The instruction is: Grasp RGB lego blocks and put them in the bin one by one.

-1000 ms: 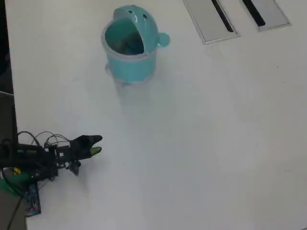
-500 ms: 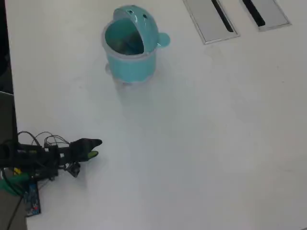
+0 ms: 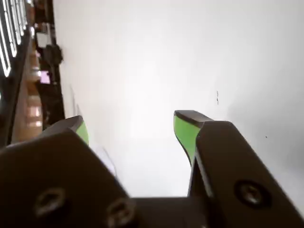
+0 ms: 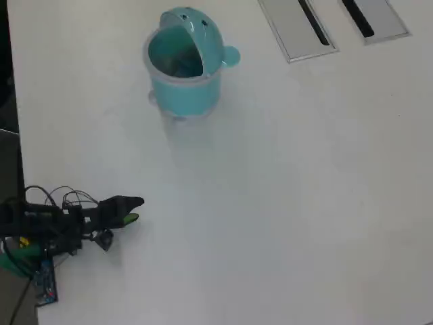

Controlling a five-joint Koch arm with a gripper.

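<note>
The light teal bin (image 4: 184, 88) stands upright at the back of the white table (image 4: 284, 203), its domed lid tipped back and its mouth open. No lego blocks show on the table in either view; the bin's inside is too dark to read. My gripper (image 4: 135, 210) lies low at the table's front left, far from the bin. In the wrist view my gripper (image 3: 132, 118) is open, and its green-padded fingers (image 3: 184, 130) have only bare white table between them.
Two flat grey panels (image 4: 295, 28) with dark slots lie at the back right. The table's left edge (image 4: 15, 135) runs close to my arm, with dark floor beyond. Wires and a small circuit board (image 4: 44, 281) sit by the arm's base.
The gripper has shifted slightly toward the front of the table and lies a little flatter than a second ago. The bin has not moved.
</note>
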